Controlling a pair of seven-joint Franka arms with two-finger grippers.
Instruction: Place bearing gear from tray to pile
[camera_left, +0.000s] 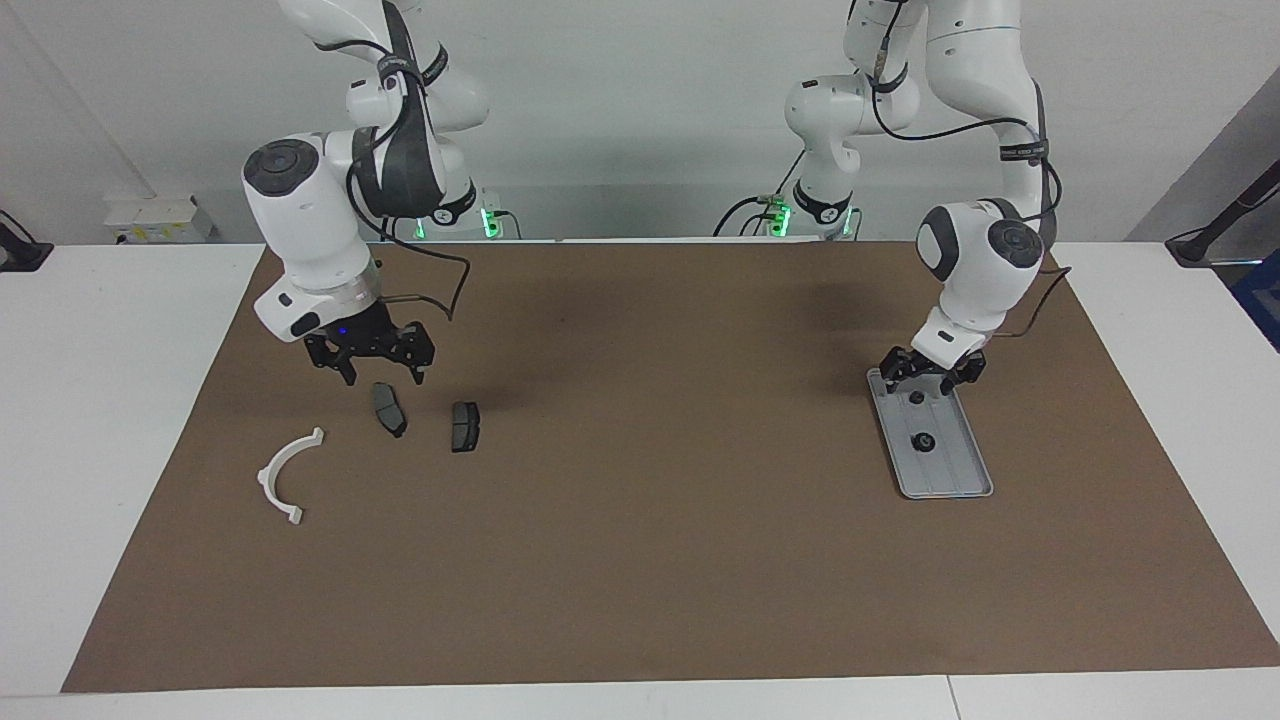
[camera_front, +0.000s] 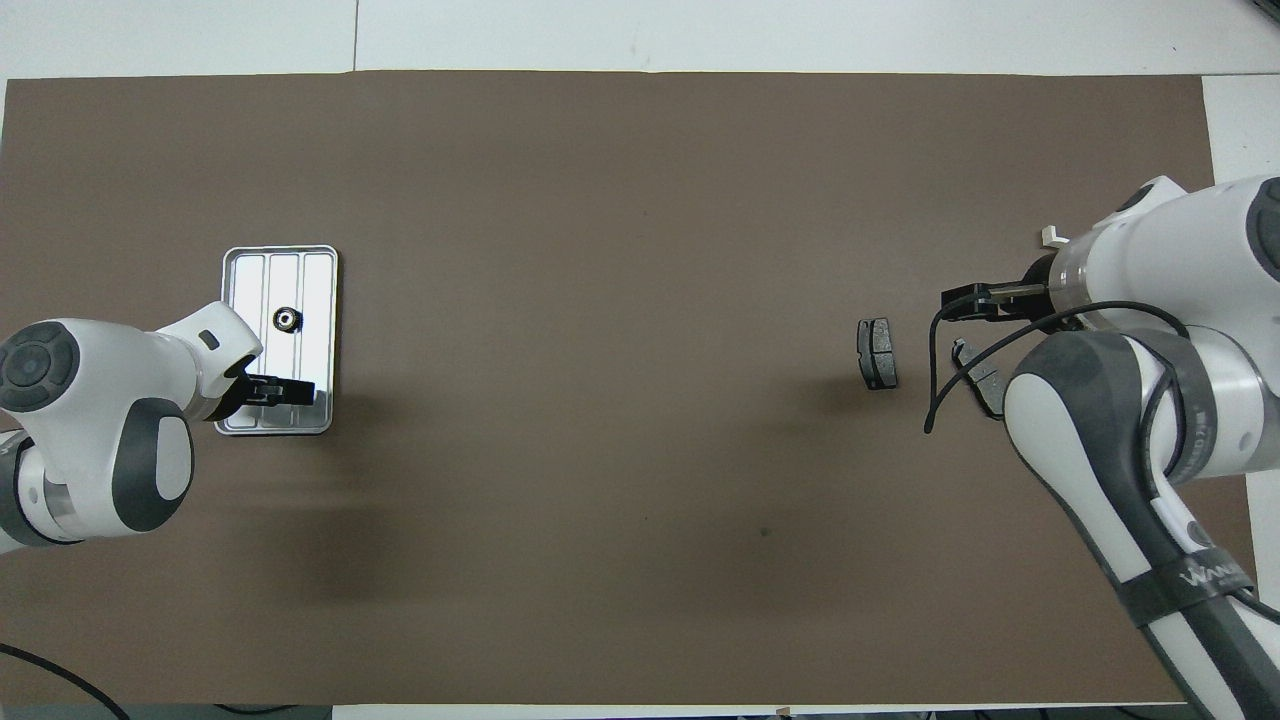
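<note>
The silver-grey tray (camera_left: 952, 470) (camera_front: 300, 272) lies at the left arm's end of the table. In it, the bearing gear (camera_left: 925, 441) (camera_front: 287, 319) sits near the middle. A second small dark part (camera_left: 916, 397) lies nearer the robots, under my left gripper (camera_left: 932, 384) (camera_front: 290, 392), which is open low over that end. The pile holds a white bracket (camera_left: 285, 476) (camera_front: 1050, 236) and two dark pads (camera_left: 388, 410) (camera_left: 465, 426) (camera_front: 878, 353). My right gripper (camera_left: 383, 377) (camera_front: 962, 300) is open and empty, high above the pad nearer the bracket.
A brown mat (camera_left: 640, 560) covers most of the white table (camera_left: 120, 400). A black cable (camera_front: 940, 370) loops from the right wrist over the pile. In the overhead view the right arm hides most of the bracket and part of one pad.
</note>
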